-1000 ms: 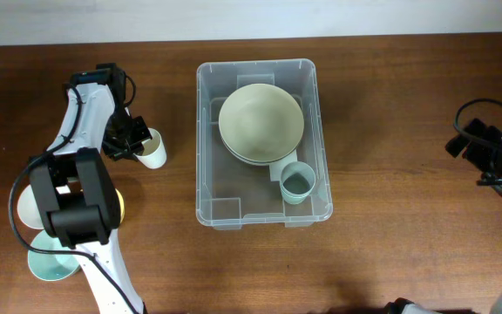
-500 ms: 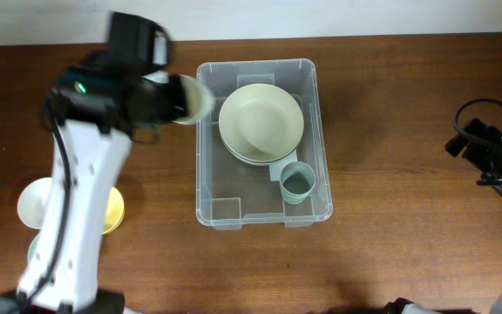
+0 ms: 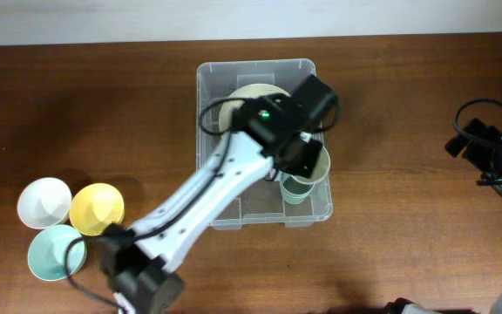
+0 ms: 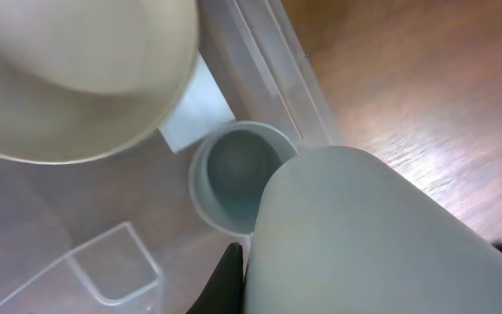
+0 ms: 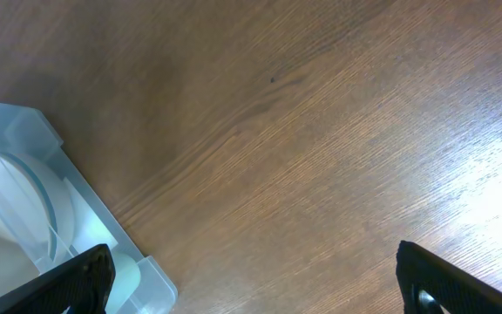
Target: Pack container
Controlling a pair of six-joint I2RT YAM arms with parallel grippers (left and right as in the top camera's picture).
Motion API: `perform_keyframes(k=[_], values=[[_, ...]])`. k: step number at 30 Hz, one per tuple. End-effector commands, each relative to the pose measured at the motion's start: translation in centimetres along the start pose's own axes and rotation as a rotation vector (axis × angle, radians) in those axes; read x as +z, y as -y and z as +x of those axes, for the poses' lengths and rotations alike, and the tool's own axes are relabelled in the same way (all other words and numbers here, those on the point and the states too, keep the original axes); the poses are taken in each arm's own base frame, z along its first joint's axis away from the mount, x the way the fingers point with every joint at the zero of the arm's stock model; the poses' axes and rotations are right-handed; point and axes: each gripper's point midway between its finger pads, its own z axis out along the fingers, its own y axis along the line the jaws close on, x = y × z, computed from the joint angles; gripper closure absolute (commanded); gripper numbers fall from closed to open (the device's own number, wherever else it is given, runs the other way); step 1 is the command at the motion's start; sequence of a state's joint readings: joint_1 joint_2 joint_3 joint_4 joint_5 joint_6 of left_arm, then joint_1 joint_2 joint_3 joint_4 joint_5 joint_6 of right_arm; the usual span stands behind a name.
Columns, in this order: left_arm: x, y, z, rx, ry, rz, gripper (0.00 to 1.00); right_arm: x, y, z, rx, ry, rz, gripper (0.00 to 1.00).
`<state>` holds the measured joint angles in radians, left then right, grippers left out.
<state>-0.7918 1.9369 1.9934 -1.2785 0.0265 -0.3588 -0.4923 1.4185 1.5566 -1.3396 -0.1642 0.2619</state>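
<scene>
The left tool (image 3: 301,150), clamped on a pale cup (image 4: 364,244), hangs over the teal cup (image 4: 238,174) inside the container (image 3: 255,63).

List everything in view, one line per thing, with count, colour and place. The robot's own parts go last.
container: one, clear plastic, middle of the table
bowls: a stack, count unclear, pale cream-green, far half of the container
small cup: one, grey-green, upright in the container's near right corner
held cup: one, pale, above the small cup
white bowl: one, on the table at the near left
yellow bowl: one, right beside the white bowl
mint bowl: one, just nearer than those two
table: one, brown wood
left arm: one, white and black, reaching over the container, jaws shut on the held cup
right arm: one, black, at the right edge, jaws open and empty
</scene>
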Motion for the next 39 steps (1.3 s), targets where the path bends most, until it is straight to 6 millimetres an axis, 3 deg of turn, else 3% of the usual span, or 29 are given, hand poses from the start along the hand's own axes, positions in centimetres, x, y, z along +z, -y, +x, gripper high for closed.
perform_keyframes(k=[1,12,18,22,25,27,29,30,31,32,33,35,37,39], values=[[2.2,-0.4,0.7,0.014,-0.061,-0.027,1.00,-0.2,0.0,0.0,0.005,0.000,-0.008,0.01],[2.2,-1.7,1.0,0.015,-0.068,-0.098,0.99,-0.2,0.0,0.0,0.005,0.001,-0.008,0.01],[2.2,-1.8,1.0,0.013,-0.071,-0.099,0.59,-0.2,0.0,0.0,0.005,0.001,-0.008,0.01],[2.2,-2.0,0.9,0.012,-0.069,-0.109,0.57,-0.2,0.0,0.0,0.001,0.001,-0.008,0.01],[1.6,-3.6,0.5,-0.002,-0.051,-0.164,0.58,-0.2,0.0,0.0,0.001,0.001,-0.008,0.01],[0.0,-6.2,0.0,-0.072,-0.029,-0.234,0.58,-0.2,0.0,0.0,0.001,0.001,-0.008,0.01],[-3.4,-11.0,-0.5,-0.213,0.008,-0.309,0.58,-0.2,0.0,0.0,0.001,0.001,-0.008,0.01],[-6.0,-14.5,-0.4,-0.325,0.039,-0.329,0.58,-0.2,0.0,0.0,0.001,0.001,-0.008,0.01],[-8.9,-18.7,0.4,-0.481,0.075,-0.357,0.58,-0.2,0.0,0.0,0.001,0.001,-0.008,0.01],[-10.3,-20.8,1.2,-0.563,0.090,-0.372,0.58,-0.2,0.0,0.0,0.001,0.001,-0.008,0.01],[-12.7,-24.8,3.0,-0.699,0.106,-0.400,0.58,-0.2,0.0,0.0,0.001,0.001,-0.008,0.01],[-15.4,-30.7,6.7,-0.892,0.107,-0.464,0.58,-0.2,0.0,0.0,0.001,0.001,-0.008,0.01],[-15.9,-33.8,9.6,-1.025,0.078,-0.500,0.56,-0.2,0.0,0.0,0.001,0.001,-0.008,0.01],[-14.9,-35.9,11.9,-1.131,0.031,-0.480,0.50,-0.2,0.0,0.0,0.002,0.001,-0.008,0.01]])
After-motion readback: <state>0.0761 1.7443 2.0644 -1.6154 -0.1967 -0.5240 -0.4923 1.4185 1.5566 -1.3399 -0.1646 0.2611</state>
